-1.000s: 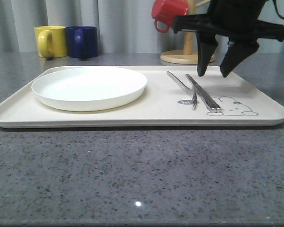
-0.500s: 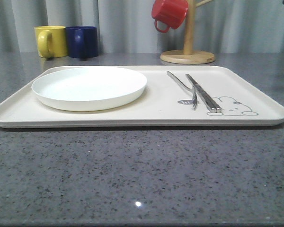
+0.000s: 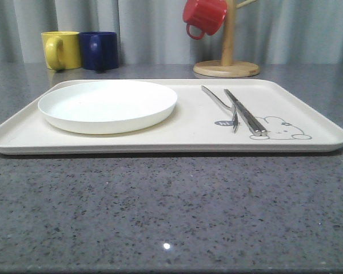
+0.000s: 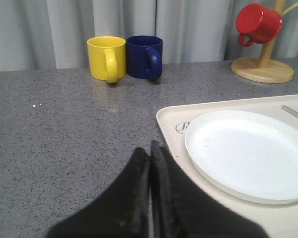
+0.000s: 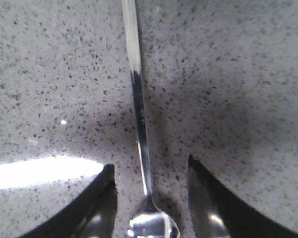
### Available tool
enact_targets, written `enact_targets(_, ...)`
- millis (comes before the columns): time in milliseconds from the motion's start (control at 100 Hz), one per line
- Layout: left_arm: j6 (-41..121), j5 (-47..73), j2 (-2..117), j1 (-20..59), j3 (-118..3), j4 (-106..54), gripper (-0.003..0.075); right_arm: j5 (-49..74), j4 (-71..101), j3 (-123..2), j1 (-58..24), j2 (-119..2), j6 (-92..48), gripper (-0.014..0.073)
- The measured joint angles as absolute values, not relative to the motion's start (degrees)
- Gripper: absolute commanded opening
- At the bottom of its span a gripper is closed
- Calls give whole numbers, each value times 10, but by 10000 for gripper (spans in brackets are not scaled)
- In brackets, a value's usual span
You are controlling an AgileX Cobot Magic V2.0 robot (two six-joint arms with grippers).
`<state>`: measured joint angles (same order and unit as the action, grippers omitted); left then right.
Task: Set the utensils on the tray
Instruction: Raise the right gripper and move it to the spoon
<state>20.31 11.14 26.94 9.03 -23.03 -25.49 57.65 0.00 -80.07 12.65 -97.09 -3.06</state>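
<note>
Grippers observed through the wrist cameras. Left gripper is held well above the grey speckled countertop, just beside the near left corner of the tray; its two dark fingers are pressed together with nothing between them. Right gripper points down at the countertop, fingers spread apart, gripping nothing. Tray is a cream rectangle with a low rim and a rabbit outline at its right end. It carries a white plate on the left half, which holds nothing. On the right half lie a fork and a pair of chopsticks, side by side, flat, both running front to back; the fork tines and chopstick tips end near the rabbit drawing. Spoon lies flat on the countertop, off the tray, its handle running away between the right gripper's open fingers and its bowl between the fingertips; contact with either finger is not evident. Behind the tray stand a yellow mug and a blue mug, touching or nearly so; a red mug hangs on a wooden mug stand.
</note>
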Motion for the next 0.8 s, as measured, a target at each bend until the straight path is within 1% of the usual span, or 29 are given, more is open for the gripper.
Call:
enact_targets(300, 203, 111, 269, 90, -230, -255, -19, 564, 0, -801, 126, -1017, -37, 350)
enact_targets(390, 203, 111, 269, 90, -230, -255, -19, 562, 0, -802, 126, -1024, -37, 330)
enact_targets(440, 203, 111, 269, 90, -230, -255, -19, 561, 0, -802, 126, -1024, -37, 295)
enact_targets(520, 203, 111, 269, 90, -230, -255, -19, 561, 0, -802, 126, -1025, -37, 199)
enact_targets(530, 203, 111, 269, 90, -230, -255, -19, 561, 0, -802, 126, -1025, -37, 199)
enact_targets(540, 203, 111, 269, 90, -230, -255, -19, 561, 0, -802, 126, -1025, -37, 171)
enact_targets(600, 203, 111, 269, 90, -230, -255, -19, 561, 0, -803, 126, -1025, -37, 104)
enact_targets(610, 203, 111, 269, 90, -230, -255, -19, 561, 0, -803, 126, -1025, -37, 75)
enact_targets(680, 203, 111, 269, 90, -230, -255, -19, 563, 0, -803, 126, -1025, -37, -9)
enact_targets(750, 203, 111, 269, 90, -230, -255, -19, 565, 0, -803, 126, -1025, -37, -60)
enact_targets(800, 203, 111, 269, 90, -230, -255, -19, 566, 0, -803, 126, -1025, -37, -67)
